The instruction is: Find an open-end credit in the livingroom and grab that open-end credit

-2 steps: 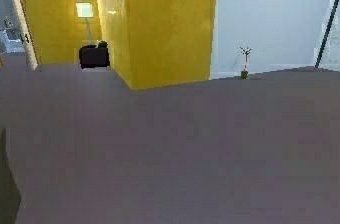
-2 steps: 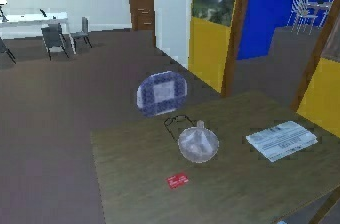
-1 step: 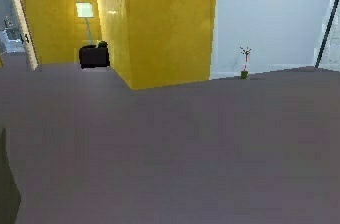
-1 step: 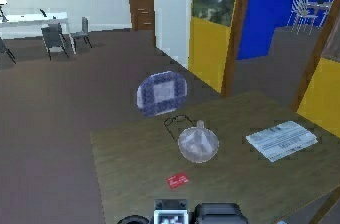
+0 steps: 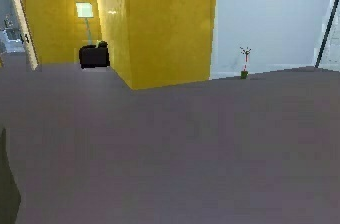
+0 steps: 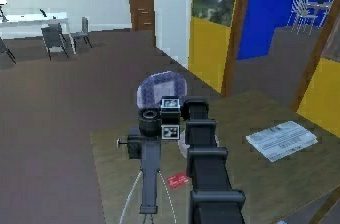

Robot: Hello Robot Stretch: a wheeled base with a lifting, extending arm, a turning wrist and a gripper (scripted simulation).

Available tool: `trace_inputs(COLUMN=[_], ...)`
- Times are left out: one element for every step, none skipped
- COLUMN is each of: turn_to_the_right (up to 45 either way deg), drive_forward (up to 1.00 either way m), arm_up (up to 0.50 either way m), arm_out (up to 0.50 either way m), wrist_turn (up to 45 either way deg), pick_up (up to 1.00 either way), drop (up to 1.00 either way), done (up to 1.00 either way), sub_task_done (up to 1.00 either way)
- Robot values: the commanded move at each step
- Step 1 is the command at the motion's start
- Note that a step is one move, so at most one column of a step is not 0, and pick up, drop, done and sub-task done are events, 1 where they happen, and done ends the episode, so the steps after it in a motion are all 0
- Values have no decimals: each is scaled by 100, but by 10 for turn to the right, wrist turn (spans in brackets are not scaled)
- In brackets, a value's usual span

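A small flat red card lies on the olive-brown table in the arm side view, just left of the dark arm bar. My gripper sits left of the two white marker squares, and its thin fingers reach down over the table's left part, close to the red card. I cannot tell whether the gripper holds anything. A rounded, pale blue see-through thing stands on the table's far end behind the markers.
A folded newspaper lies on the table's right part. Grey chairs and a white table stand far off. The forward view has yellow walls, a dark armchair, a small plant and wide bare floor.
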Motion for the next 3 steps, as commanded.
trace_inputs(turn_to_the_right=[0,0,0], drive_forward=[0,0,0], arm_up=[0,0,0], arm_out=[0,0,0], wrist_turn=[450,450,450], pick_up=[0,0,0], drop=[0,0,0], done=[0,0,0], sub_task_done=[0,0,0])
